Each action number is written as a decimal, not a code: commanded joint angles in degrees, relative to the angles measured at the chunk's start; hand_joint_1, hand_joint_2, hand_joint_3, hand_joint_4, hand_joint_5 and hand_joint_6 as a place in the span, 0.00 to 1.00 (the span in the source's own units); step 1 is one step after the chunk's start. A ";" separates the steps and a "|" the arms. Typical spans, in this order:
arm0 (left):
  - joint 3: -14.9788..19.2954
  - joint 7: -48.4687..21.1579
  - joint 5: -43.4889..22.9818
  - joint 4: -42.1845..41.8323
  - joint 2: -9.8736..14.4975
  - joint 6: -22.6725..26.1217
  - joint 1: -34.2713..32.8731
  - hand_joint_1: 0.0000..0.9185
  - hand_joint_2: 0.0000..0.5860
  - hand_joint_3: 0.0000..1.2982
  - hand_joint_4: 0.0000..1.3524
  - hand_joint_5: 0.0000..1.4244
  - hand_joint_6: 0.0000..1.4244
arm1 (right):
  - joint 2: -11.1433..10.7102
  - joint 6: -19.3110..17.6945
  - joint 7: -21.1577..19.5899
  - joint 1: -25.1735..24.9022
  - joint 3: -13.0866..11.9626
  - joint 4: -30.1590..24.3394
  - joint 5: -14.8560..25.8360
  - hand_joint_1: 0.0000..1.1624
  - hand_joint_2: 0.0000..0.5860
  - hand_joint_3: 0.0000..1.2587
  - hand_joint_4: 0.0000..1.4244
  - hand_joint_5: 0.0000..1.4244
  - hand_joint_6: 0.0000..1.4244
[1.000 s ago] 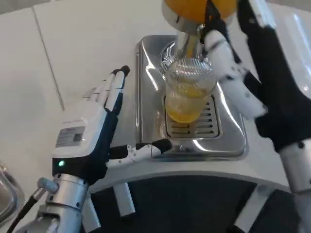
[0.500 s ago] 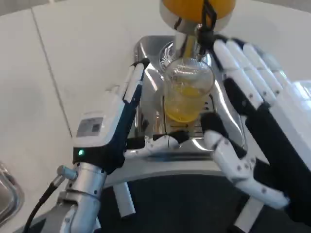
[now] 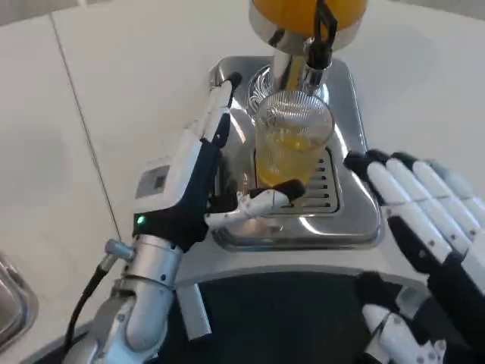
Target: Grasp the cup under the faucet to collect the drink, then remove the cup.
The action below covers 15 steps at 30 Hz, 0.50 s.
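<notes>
We saw the cup part-filled with orange drink, sitting on the drip tray under the faucet, so it could catch the pour. Left hand was spread wide beside it, thumb at its base, not gripping; probably lining up the grasp. Right hand held nothing, fingers straight, off to the side.

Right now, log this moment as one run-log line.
cup: under faucet, part-filled orange | left hand: open beside cup, thumb near base | right hand: open, apart | phase: pre-grasp
</notes>
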 commanded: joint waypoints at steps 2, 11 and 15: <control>-0.91 1.98 -0.58 3.55 -2.18 -1.84 -1.92 0.32 0.06 0.00 0.00 0.11 0.15 | 1.79 -1.70 1.21 1.22 0.37 -0.80 0.03 0.09 0.91 0.00 0.00 0.00 0.00; -1.80 4.64 -0.99 11.11 -4.78 -2.30 -6.65 0.36 0.06 0.00 0.00 0.14 0.17 | 4.32 -1.22 4.16 1.10 1.68 -0.80 -0.93 0.09 0.89 0.00 0.00 0.00 0.00; -2.10 6.28 -0.86 14.42 -5.38 -2.46 -8.37 0.39 0.07 0.00 0.00 0.16 0.19 | 5.53 -0.85 4.68 1.08 2.54 -0.80 -1.81 0.09 0.89 0.00 0.00 0.00 0.00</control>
